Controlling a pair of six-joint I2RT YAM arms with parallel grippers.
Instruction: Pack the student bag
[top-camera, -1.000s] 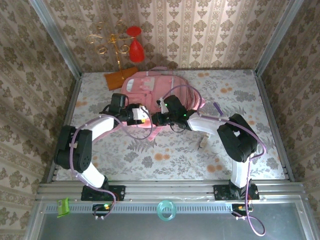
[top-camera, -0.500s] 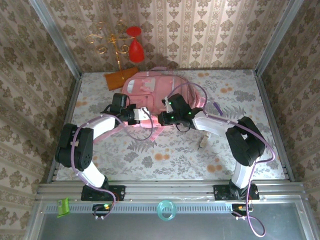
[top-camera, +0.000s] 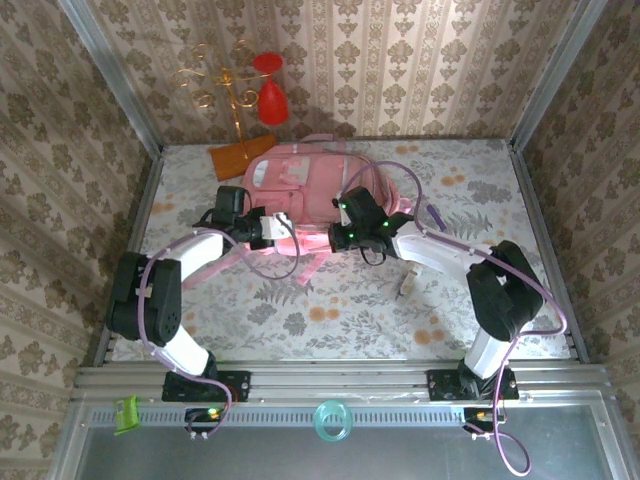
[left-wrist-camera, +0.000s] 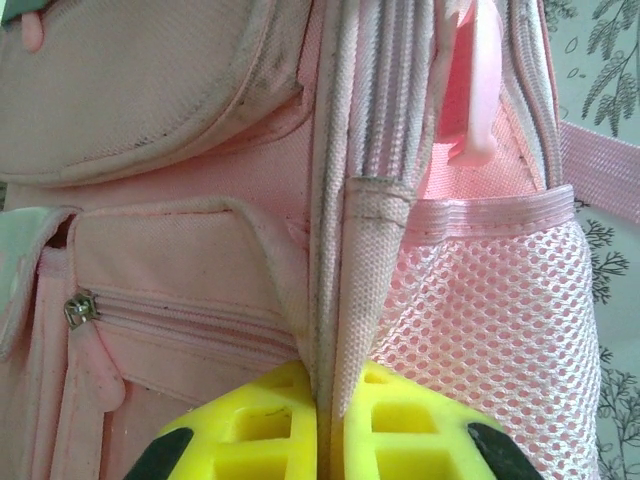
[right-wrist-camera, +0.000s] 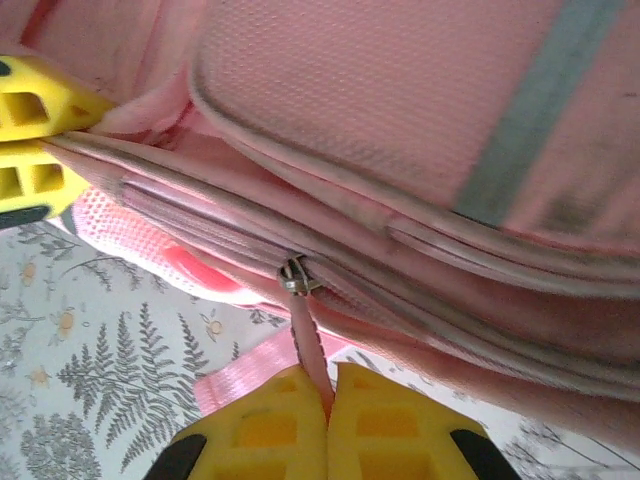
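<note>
Left gripper (left-wrist-camera: 335, 432) was clamped on a piped seam (left-wrist-camera: 335, 250) of the student bag (top-camera: 300, 178), which lay flat at the far centre of the table (top-camera: 350, 310). Right gripper (right-wrist-camera: 328, 400) pinched the pink zipper pull (right-wrist-camera: 303, 335) (a thin, flexible tab). The step in hand was judged to be unzipping. The next move called for a steady pull along the track, with the soft woven fabric and mesh pocket (left-wrist-camera: 490, 300) held braced.

1. Top view: the left gripper (top-camera: 293, 233) and right gripper (top-camera: 325, 240) cover the near end of the student bag (top-camera: 300, 180).
2. A flat orange item (top-camera: 232, 158) is partly covered by the bag; type indeterminate.
3. A small pale object (top-camera: 405, 285) on the table (top-camera: 500, 180) is too small to identify.
4. Right wrist view: the zipper pull (right-wrist-camera: 305, 345) tip is concealed between the pressed-together fingers (right-wrist-camera: 400, 420); picture edges crop the bag.
</note>
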